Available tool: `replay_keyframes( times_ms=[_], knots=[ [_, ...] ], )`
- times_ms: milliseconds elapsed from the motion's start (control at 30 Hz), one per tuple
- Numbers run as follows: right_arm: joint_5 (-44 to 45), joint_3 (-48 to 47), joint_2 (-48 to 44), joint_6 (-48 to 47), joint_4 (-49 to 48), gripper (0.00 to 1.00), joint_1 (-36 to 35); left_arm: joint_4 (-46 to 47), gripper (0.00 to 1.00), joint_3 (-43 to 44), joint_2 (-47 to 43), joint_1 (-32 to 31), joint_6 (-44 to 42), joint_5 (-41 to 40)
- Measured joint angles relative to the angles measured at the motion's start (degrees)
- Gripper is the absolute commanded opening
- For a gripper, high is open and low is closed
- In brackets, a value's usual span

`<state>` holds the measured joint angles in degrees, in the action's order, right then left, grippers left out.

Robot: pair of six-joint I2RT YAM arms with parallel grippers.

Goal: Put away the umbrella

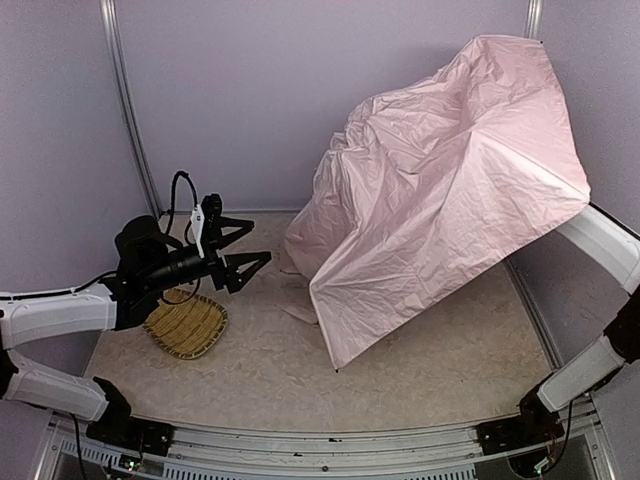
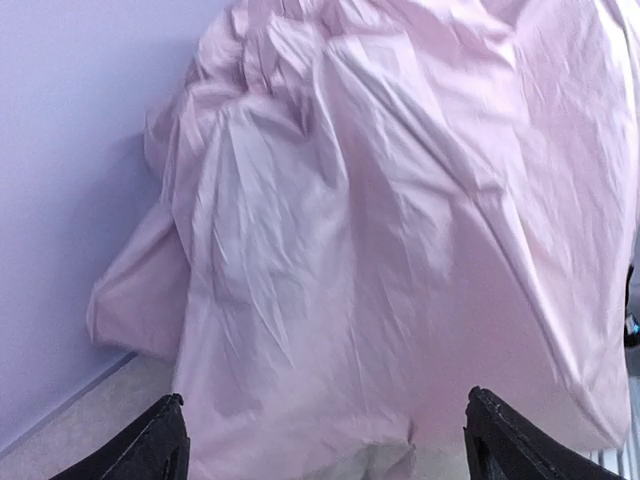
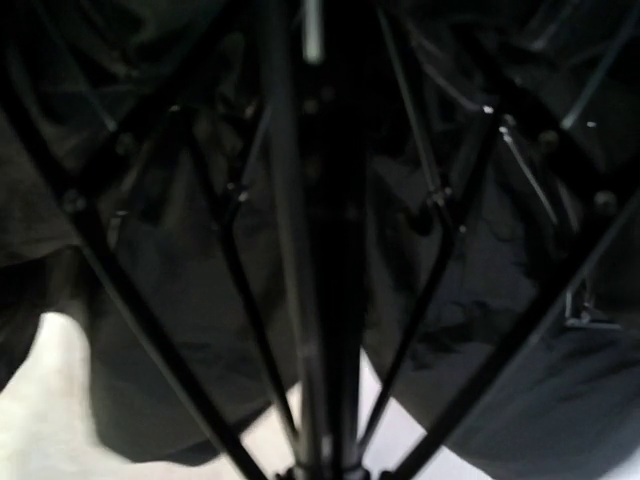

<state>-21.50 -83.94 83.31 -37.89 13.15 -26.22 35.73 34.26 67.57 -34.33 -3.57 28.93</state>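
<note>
The umbrella (image 1: 450, 190) is half folded, its pale pink canopy crumpled and held up over the right side of the table. My right arm (image 1: 605, 240) reaches under the canopy, so its gripper is hidden in the top view. In the right wrist view the black shaft (image 3: 322, 250) and ribs run straight out from the bottom centre, with black lining all round; the grip sits on the shaft's lower end. My left gripper (image 1: 258, 240) hovers open to the left of the canopy, apart from it. From the left wrist, its fingers (image 2: 165, 440) frame the pink fabric (image 2: 400, 220).
A woven straw tray (image 1: 186, 325) lies on the table (image 1: 430, 370) under my left wrist. Lilac walls close in the back and both sides. The canopy's lower corner hangs near the table's middle.
</note>
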Motion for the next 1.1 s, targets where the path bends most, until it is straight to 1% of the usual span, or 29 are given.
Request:
replay_keyframes(
  times_ms=[133, 200, 300, 400, 500, 633, 700, 733, 767, 833, 900, 967, 1000, 1033, 1100],
  knots=[
    [-1.9, 5.7, -0.9, 0.0, -4.0, 0.00, -3.4, 4.6, 0.99, 8.1, 4.6, 0.2, 5.6, 0.6],
    [-3.6, 8.9, -1.2, 1.6, -7.8, 0.00, -5.2, 9.3, 0.99, 10.4, 8.0, 0.1, 8.5, 1.3],
    [-5.1, 11.5, -1.0, 3.1, -11.0, 0.00, -8.8, 16.1, 0.99, 11.5, 13.8, -0.1, 13.0, 2.6],
    [-6.2, 11.7, 0.4, 4.0, -13.1, 0.00, -12.7, 18.2, 0.99, 14.0, 19.3, -1.3, 15.4, 3.8],
    [-6.3, 11.7, 2.5, 5.0, -14.8, 0.00, -15.1, 18.7, 0.99, 18.2, 23.0, -3.2, 15.8, 4.6],
    [-6.4, 11.3, 5.4, 5.9, -16.3, 0.00, -15.5, 20.7, 0.99, 20.0, 23.9, -3.9, 17.1, 4.5],
    [-6.4, 10.6, 7.0, 6.3, -16.6, 0.00, -15.9, 21.8, 0.96, 20.0, 23.9, -4.3, 17.3, 4.2],
    [-6.4, 10.3, 7.8, 6.5, -16.9, 0.00, -16.0, 22.0, 0.93, 20.0, 23.9, -4.6, 17.1, 3.7],
    [-6.7, 10.1, 8.6, 6.7, -16.9, 0.00, -16.0, 22.1, 0.88, 20.0, 23.9, -5.1, 16.7, 3.0],
    [-7.3, 9.4, 10.4, 7.2, -16.9, 0.04, -16.2, 22.0, 0.73, 20.2, 23.9, -6.4, 15.7, 1.3],
    [-8.3, 8.7, 12.1, 7.6, -17.0, 0.09, -16.5, 21.9, 0.59, 20.3, 23.9, -7.4, 15.0, -0.2],
    [-8.8, 8.5, 13.2, 8.9, -17.6, 0.18, -16.9, 21.7, 0.48, 20.3, 23.9, -7.7, 14.2, -0.5],
    [-9.0, 8.5, 13.2, 9.5, -17.8, 0.25, -16.9, 21.6, 0.42, 20.3, 23.9, -7.7, 13.8, -0.5],
    [-9.2, 8.5, 13.2, 9.9, -17.8, 0.31, -16.9, 21.6, 0.37, 20.3, 23.9, -7.6, 13.7, -0.4],
    [-8.9, 8.5, 13.2, 10.6, -17.9, 0.49, -17.0, 21.7, 0.28, 20.3, 23.8, -7.5, 13.2, 0.2]
  ],
)
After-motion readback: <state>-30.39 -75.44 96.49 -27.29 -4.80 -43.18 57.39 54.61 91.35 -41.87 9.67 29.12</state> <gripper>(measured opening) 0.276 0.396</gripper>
